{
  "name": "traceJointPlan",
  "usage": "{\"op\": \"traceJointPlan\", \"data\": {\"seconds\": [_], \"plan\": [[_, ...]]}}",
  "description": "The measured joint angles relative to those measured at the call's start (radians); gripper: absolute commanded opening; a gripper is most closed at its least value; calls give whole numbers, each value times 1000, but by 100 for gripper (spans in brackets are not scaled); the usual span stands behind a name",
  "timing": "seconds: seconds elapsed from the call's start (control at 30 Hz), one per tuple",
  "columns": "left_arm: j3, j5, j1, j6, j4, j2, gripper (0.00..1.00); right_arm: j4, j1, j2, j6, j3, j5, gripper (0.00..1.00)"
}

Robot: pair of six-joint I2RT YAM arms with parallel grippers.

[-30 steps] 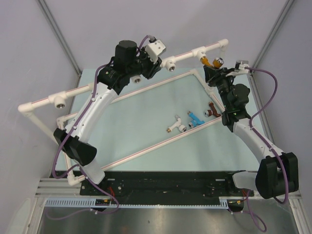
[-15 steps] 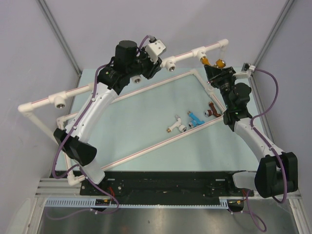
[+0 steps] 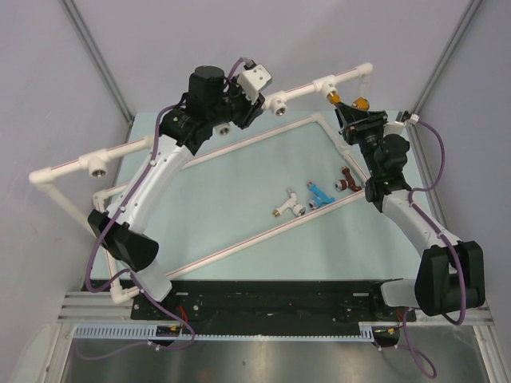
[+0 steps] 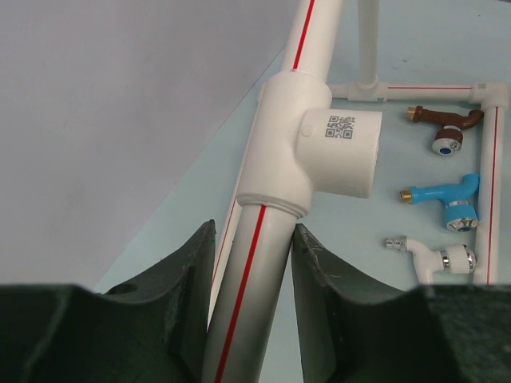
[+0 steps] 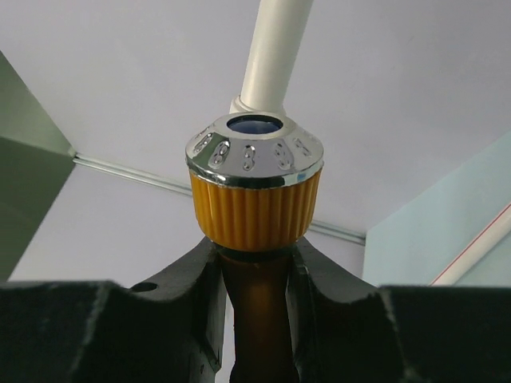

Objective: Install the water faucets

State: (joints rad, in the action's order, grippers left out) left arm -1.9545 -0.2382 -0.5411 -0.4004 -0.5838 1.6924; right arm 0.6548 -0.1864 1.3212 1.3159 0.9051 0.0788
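Observation:
My right gripper (image 3: pixel 351 112) is shut on the stem of the orange faucet (image 3: pixel 359 102), held up at the T-socket (image 3: pixel 328 83) near the right end of the white pipe frame (image 3: pixel 120 150). In the right wrist view the faucet's orange ribbed knob (image 5: pixel 255 211) sits just above my fingers (image 5: pixel 200 271). My left gripper (image 3: pixel 254 104) is shut on the frame's upper pipe (image 4: pixel 247 295), just below a T-socket (image 4: pixel 315 144). The white faucet (image 3: pixel 287 203), the blue faucet (image 3: pixel 320 194) and the dark red-brown faucet (image 3: pixel 346 179) lie loose on the mat.
The three loose faucets also show in the left wrist view: brown (image 4: pixel 443 124), blue (image 4: pixel 447 199), white (image 4: pixel 435 257). Lower frame pipes (image 3: pixel 263 231) cross the green mat (image 3: pixel 239 183). Grey walls with metal posts (image 3: pixel 96 56) enclose the cell.
My right wrist has turned, swinging its camera down and to the right with the orange faucet still gripped at the socket. The left arm has not moved.

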Motion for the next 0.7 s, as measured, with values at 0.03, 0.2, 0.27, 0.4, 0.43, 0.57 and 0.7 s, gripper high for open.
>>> {"op": "traceJointPlan", "data": {"seconds": [0.03, 0.2, 0.27, 0.4, 0.43, 0.57, 0.7], "plan": [[0, 0, 0, 0, 0, 0, 0, 2, 0, 3, 21, 0, 0, 0], [0, 3, 0, 0, 2, 0, 0, 0, 0, 11, 134, -2, -3, 0], [0, 4, 0, 0, 2, 0, 0, -1, -2, 11, 163, -3, -6, 0], [0, 5, 0, 0, 2, 0, 0, -2, -6, 11, 187, -6, -15, 0], [0, 5, 0, 0, 2, 0, 0, -3, -7, 11, 187, -6, -18, 0], [0, 7, 0, 0, 2, 0, 0, -3, -9, 10, 180, -6, -22, 11], [0, 7, 0, 0, 2, 0, 0, -9, -9, 2, 154, -6, -26, 27]]}}
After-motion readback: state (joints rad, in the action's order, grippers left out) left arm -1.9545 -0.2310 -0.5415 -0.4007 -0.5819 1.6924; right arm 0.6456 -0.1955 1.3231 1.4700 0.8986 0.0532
